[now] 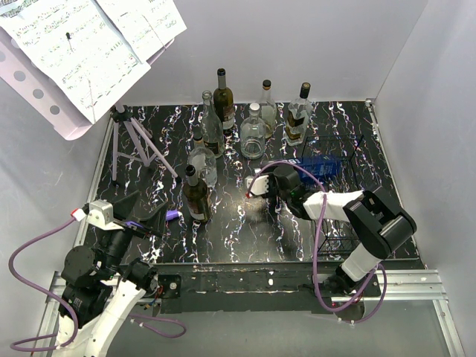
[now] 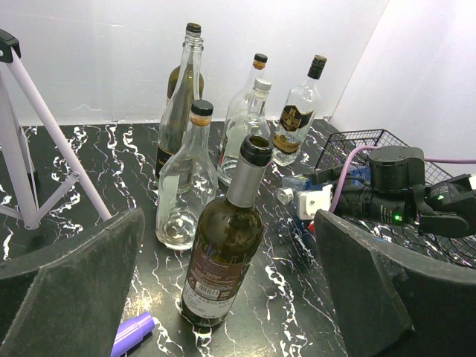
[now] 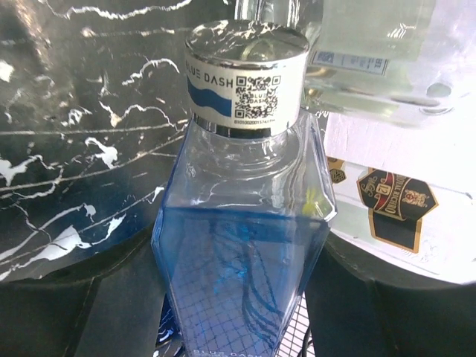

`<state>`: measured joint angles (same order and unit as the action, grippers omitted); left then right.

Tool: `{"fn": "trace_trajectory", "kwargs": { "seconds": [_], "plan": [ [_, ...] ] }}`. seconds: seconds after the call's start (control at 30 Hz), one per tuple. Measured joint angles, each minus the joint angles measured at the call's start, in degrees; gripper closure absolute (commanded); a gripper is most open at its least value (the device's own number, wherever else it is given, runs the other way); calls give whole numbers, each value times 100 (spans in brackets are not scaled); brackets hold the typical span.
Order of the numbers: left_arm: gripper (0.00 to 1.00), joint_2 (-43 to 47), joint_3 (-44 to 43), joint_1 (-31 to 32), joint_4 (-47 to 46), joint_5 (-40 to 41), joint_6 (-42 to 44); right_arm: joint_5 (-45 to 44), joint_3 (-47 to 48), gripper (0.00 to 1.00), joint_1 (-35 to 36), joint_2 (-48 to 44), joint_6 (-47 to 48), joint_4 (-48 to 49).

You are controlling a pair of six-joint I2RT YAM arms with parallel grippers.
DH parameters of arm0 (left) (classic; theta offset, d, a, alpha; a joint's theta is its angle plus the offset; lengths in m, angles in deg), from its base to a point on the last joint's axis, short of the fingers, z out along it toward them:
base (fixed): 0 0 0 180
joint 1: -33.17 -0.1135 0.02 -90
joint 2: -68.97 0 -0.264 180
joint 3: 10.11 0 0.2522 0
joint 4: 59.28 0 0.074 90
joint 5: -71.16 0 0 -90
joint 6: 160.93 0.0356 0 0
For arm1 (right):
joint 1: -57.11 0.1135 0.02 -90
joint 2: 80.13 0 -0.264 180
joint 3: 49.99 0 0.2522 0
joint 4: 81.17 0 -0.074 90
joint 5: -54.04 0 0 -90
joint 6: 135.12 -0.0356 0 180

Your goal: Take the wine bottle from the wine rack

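Wine bottle (image 3: 242,245): clear blue glass with flat, angled sides, lying on its side. The cap (image 3: 245,82) is silver-topped with a white band reading "BLUE DASH" and a QR code, and it points towards my right wrist camera. Rack wire shows as a grid through the lower glass. In the top view the blue body lies over the left part of the wine rack (image 2: 355,140), at the right of the table (image 1: 238,242), with the neck reaching left past the rack's edge. I cannot tell whether the glass is resting on the wire or is just clear of it.

Right gripper (image 3: 239,286): my fingers (image 3: 104,305) are set one on each side of the bottle just below its shoulders. They are drawn in to the width of the glass, and both pads look to be touching it. Grip firmness cannot be judged.

Left gripper (image 1: 149,216): high at the near left of the table, fingers spread wide with nothing between them.

Surroundings: a dark wine bottle (image 2: 227,245) stands upright just ahead of the left gripper. A purple marker (image 2: 132,332) lies near its base. A cluster of clear bottles (image 1: 253,130) stands towards the back wall. The purple music stand (image 1: 137,145) is at far left, carrying sheet music (image 1: 89,44).
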<state>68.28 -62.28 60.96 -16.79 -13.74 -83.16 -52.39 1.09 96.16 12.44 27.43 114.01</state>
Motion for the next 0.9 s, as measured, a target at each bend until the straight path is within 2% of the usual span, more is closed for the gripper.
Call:
{"fn": "trace_trajectory", "kwargs": {
  "seconds": [0.9],
  "plan": [
    [2, 9, 0, 9, 2, 2, -2, -179, 527, 76, 957, -192, -492, -629]
  ]
}}
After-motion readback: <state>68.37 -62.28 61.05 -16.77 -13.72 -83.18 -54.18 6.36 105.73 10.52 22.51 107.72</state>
